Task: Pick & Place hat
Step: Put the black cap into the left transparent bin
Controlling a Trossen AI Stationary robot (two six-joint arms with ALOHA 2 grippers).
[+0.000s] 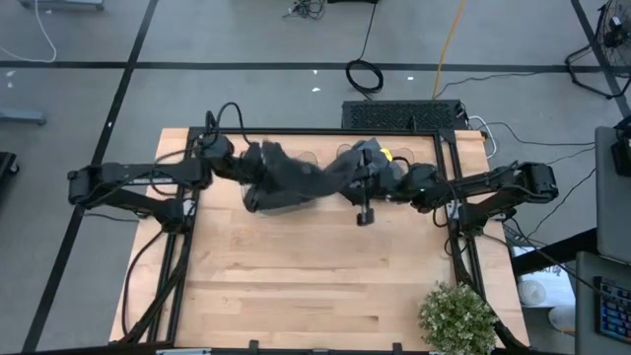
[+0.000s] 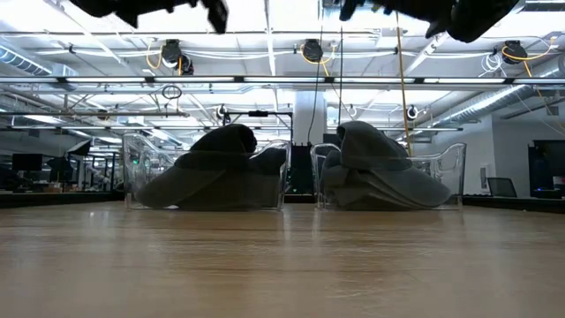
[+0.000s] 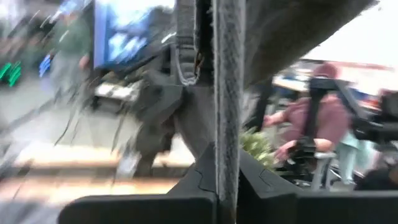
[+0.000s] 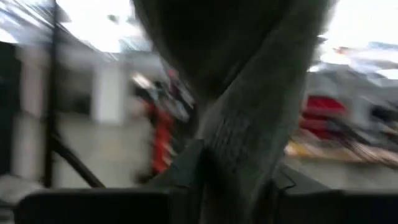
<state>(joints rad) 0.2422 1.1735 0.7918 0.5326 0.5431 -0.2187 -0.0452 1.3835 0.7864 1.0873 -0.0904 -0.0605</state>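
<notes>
A dark grey hat [image 1: 296, 182] hangs over the far middle of the table, stretched between my two grippers. My left gripper [image 1: 248, 166] comes from the table's left and is shut on the hat's left end. My right gripper [image 1: 380, 176] comes from the right and is shut on its right end. The left wrist view shows a grey hat edge [image 3: 227, 93] running between that gripper's fingers [image 3: 227, 199]. Grey cloth [image 4: 249, 124] fills the right wrist view above my right gripper [image 4: 233, 193]. In the low view both arms show only at the top edge. My left gripper pinches a thin edge of the hat [image 3: 227, 149] between its two fingers, coming about level from the table's left. The edge stands upright in the gap. The hat is clear of the table. My right gripper pinches a thick fold of the hat's cloth [image 4: 239, 168] between its two fingers, coming from the table's right and tipped a little upward. One layer or several, I cannot tell. The cloth spreads out beyond the fingers and hangs clear of the table.
Two clear bins [image 2: 207, 181] [image 2: 388, 181] stand side by side at the far edge, each holding dark hats. A potted plant [image 1: 455, 316] sits at the near right corner. The near half of the wooden table [image 1: 315, 286] is bare wood.
</notes>
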